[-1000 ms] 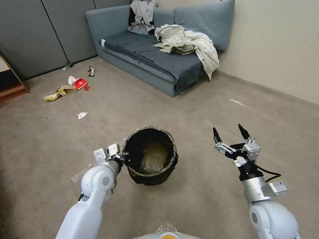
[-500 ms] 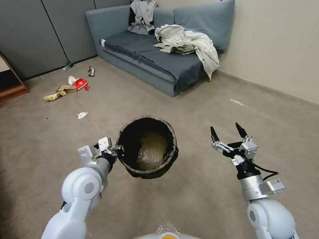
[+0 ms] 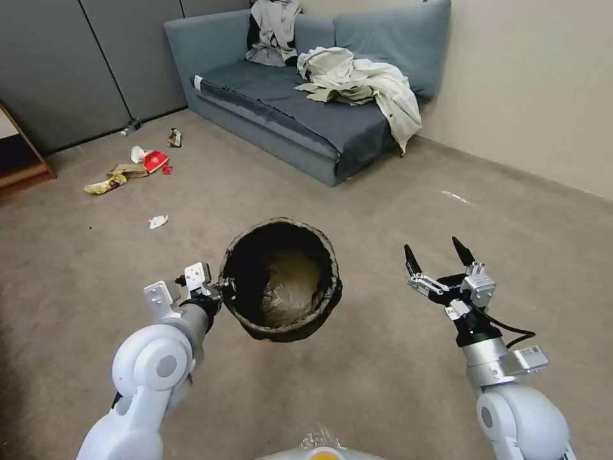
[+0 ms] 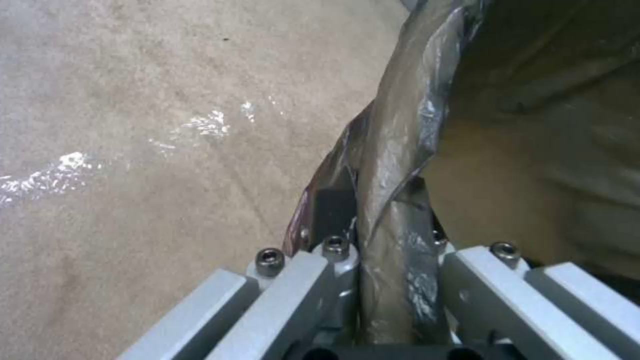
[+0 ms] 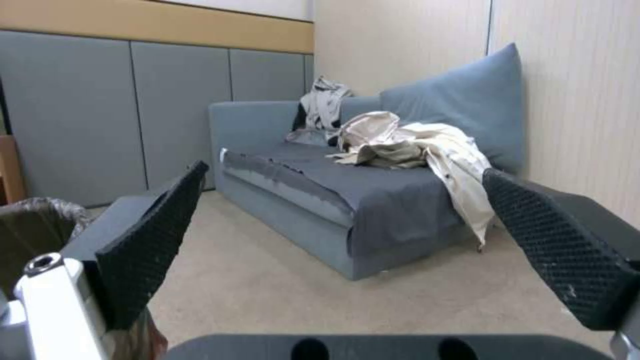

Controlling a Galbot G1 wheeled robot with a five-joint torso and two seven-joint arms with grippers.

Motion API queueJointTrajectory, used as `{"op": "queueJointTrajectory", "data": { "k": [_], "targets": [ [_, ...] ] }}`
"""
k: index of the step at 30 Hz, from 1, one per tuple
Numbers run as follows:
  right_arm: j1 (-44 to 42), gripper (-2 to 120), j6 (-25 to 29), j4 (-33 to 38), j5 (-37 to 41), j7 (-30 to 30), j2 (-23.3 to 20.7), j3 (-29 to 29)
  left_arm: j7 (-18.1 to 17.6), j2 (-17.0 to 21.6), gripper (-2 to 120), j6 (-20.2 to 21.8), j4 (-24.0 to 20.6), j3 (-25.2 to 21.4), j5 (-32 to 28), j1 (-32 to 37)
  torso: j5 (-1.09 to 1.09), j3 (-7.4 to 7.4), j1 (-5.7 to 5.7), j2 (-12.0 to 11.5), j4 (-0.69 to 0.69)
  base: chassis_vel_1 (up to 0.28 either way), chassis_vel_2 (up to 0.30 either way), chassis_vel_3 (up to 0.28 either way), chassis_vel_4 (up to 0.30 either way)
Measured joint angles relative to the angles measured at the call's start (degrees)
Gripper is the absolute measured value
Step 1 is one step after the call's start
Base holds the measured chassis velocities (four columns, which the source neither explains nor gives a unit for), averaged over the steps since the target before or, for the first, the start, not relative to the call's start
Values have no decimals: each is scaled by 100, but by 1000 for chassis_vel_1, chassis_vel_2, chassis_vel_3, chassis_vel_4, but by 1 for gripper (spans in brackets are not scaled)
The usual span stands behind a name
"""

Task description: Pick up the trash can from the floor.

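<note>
The left gripper [image 3: 220, 291] has its fingers clamped on the left rim of the trash can [image 3: 281, 281], which hangs tilted above the floor [image 3: 383, 383]. To its right, the right gripper [image 3: 438, 255] hovers, fingers spread apart.

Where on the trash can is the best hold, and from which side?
Grip the bag-covered rim of the trash can on its left side, one finger inside the wall and one outside. The round body looks too wide to span; the thin upright rim fits between the jaws. The left gripper is clamped there, while the right gripper hangs open.
</note>
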Motion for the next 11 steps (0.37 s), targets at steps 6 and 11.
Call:
{"op": "queueJointTrajectory", "data": {
  "k": [6,11],
  "targets": [
    [1,100,2,-2,1,0,-13,4,11,-4,1,0,1,1,30,11,0,0,0,0,0,0,0,0,0],
    [4,100,-32,-3,-28,-12,-30,17,31,0,1,-1,-9,-10,45,31,0,0,0,0,0,0,0,0,0]
  ]
}}
